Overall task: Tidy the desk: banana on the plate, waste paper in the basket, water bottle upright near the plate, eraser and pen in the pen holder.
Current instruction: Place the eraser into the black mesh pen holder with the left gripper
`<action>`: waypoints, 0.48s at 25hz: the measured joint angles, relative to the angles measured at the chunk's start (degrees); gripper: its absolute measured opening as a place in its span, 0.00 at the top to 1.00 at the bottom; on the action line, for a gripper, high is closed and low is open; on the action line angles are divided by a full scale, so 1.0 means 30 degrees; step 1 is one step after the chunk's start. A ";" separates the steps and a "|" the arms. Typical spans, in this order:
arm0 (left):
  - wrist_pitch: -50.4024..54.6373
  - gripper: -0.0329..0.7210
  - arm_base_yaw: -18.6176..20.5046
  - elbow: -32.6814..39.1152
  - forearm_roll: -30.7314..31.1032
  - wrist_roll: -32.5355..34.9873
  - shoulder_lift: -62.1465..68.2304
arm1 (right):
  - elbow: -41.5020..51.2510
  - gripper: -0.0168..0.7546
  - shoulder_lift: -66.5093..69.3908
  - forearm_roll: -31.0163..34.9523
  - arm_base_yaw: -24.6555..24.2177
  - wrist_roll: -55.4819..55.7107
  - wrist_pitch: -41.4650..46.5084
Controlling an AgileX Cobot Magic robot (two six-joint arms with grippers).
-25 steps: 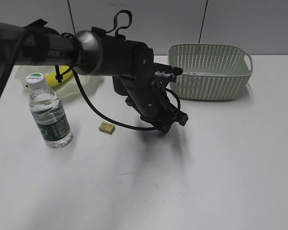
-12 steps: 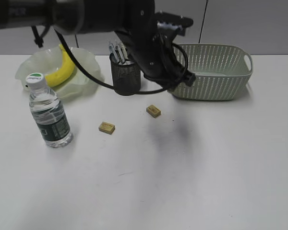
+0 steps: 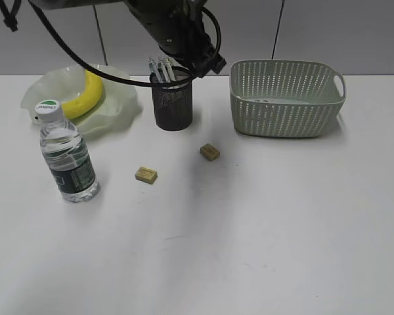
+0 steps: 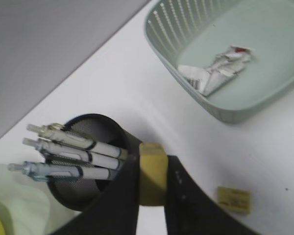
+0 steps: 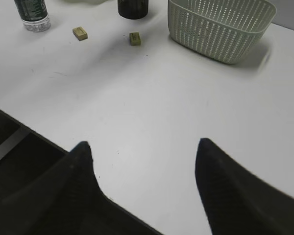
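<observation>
The white desk (image 3: 282,230) runs back to a grey panelled wall. Nearest stands one bottle (image 3: 67,157), upright at the left. Two tan erasers lie loose mid-desk: one (image 3: 146,174) right of the bottle, the other (image 3: 209,152) farther back, before the pen holder (image 3: 173,104). A third eraser (image 4: 152,172) is pinched between the narrow-set fingers of the left gripper (image 4: 152,196), held high, just short of the holder. Three pens (image 4: 71,155) lean inside that black mesh cup. Behind the bottle, one banana (image 3: 84,95) lies on the green plate (image 3: 118,108). At the right rear, the basket (image 3: 285,98) holds one wad of paper (image 4: 215,68), well apart from the gripper. The right gripper (image 5: 143,161) hangs with jaws spread wide over bare desk near the front edge, holding nothing.
</observation>
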 joint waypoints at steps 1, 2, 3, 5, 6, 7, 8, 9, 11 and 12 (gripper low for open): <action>-0.0387 0.83 0.0293 0.0000 0.0051 -0.0223 0.0000 | 0.0000 0.30 0.0000 0.0000 0.0000 0.0000 0.0000; -0.0683 0.83 0.0634 0.0000 0.0046 -0.0557 0.0000 | 0.0000 0.30 0.0000 0.0000 0.0000 0.0000 0.0000; -0.1051 0.83 0.0959 0.0000 0.0046 -0.1070 0.0017 | 0.0000 0.30 0.0000 0.0000 0.0000 0.0000 0.0000; -0.1812 0.83 0.1768 0.0000 -0.0331 -0.1862 0.0035 | 0.0000 0.30 0.0000 0.0000 0.0000 0.0000 0.0000; -0.2182 0.83 0.2187 0.0000 -0.0863 -0.2051 0.0070 | 0.0000 0.30 0.0000 0.0000 0.0000 0.0000 0.0000; -0.2611 0.83 0.2506 0.0000 -0.1568 -0.2204 0.0089 | 0.0000 0.30 0.0000 0.0000 0.0000 0.0000 0.0000; -0.3019 0.83 0.2829 0.0000 -0.2349 -0.2293 0.0128 | 0.0000 0.30 0.0000 0.0000 0.0000 0.0000 0.0000; -0.3311 0.83 0.3091 0.0000 -0.3039 -0.2339 0.0183 | 0.0000 0.30 0.0000 0.0000 0.0000 0.0000 0.0000; -0.3793 0.83 0.3433 0.0000 -0.4537 -0.2420 0.0385 | 0.0000 0.30 0.0000 0.0000 0.0000 0.0000 0.0000; -0.3933 0.83 0.3560 0.0000 -0.5051 -0.2440 0.0512 | 0.0000 0.30 0.0000 0.0000 0.0000 0.0000 0.0000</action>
